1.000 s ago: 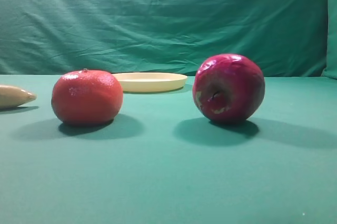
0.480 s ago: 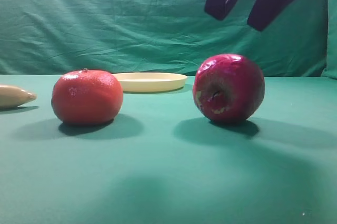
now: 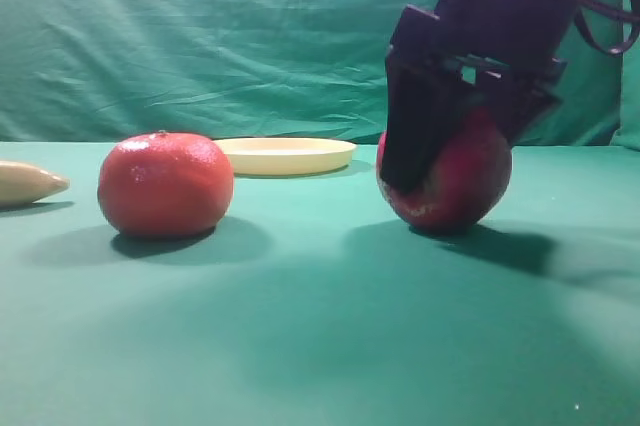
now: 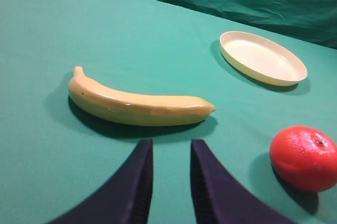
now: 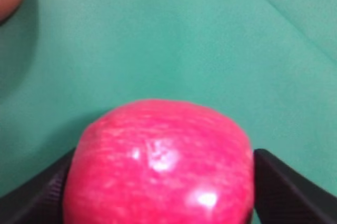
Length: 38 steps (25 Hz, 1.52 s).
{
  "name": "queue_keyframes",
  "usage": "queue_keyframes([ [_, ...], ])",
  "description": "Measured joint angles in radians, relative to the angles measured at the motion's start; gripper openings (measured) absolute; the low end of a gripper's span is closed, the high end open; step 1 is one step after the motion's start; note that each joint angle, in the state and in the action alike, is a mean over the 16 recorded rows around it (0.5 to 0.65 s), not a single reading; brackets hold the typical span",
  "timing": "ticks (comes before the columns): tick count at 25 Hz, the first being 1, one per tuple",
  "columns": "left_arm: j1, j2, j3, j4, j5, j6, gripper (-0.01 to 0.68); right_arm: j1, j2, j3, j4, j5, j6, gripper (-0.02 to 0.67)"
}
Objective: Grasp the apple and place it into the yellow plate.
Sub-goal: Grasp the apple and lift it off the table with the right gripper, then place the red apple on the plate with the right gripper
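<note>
The deep red apple [image 3: 460, 186] rests on the green table at right of centre. My right gripper [image 3: 450, 161] has come down over it, with one dark finger [image 3: 410, 136] in front of its left side and the other behind its right side. In the right wrist view the apple [image 5: 158, 171] fills the gap between the two fingers [image 5: 274, 176], which stand close against its sides. The jaws look closed on it. The yellow plate [image 3: 285, 154] lies farther back, left of the apple, and is empty. My left gripper [image 4: 171, 145] is open and empty, hovering near a banana.
An orange-red tangerine [image 3: 165, 184] sits left of the apple, in front of the plate [image 4: 263, 58]; it also shows in the left wrist view [image 4: 304, 158]. A banana [image 4: 137, 105] lies at far left, its tip showing in the exterior view [image 3: 25, 183]. A green cloth backdrop hangs behind.
My right gripper came down from above into view and now straddles the apple. The apple has shifted slightly to the right. The tangerine, plate and banana have not moved.
</note>
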Motion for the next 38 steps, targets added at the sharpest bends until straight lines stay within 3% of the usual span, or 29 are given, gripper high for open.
queue_keyframes([
  [8, 0.000, 0.000, 0.000, 0.000, 0.000, 0.000, 0.157, 0.000, 0.075, -0.262, 0.000, -0.064, -0.001, 0.485],
  [20, 0.000, 0.000, 0.000, 0.000, 0.000, 0.000, 0.157, 0.000, 0.375, -0.675, 0.003, -0.136, -0.001, 0.495],
  [32, 0.000, 0.000, 0.000, 0.000, 0.000, 0.000, 0.157, -0.014, 0.457, -0.769, 0.002, -0.142, -0.001, 0.603],
  [35, 0.000, 0.000, 0.000, 0.000, 0.000, 0.000, 0.157, -0.026, 0.417, -0.769, -0.004, -0.107, -0.001, 0.586],
  [38, 0.000, 0.000, 0.000, 0.000, 0.000, 0.000, 0.157, -0.040, 0.357, -0.770, -0.014, -0.046, 0.000, 0.500],
])
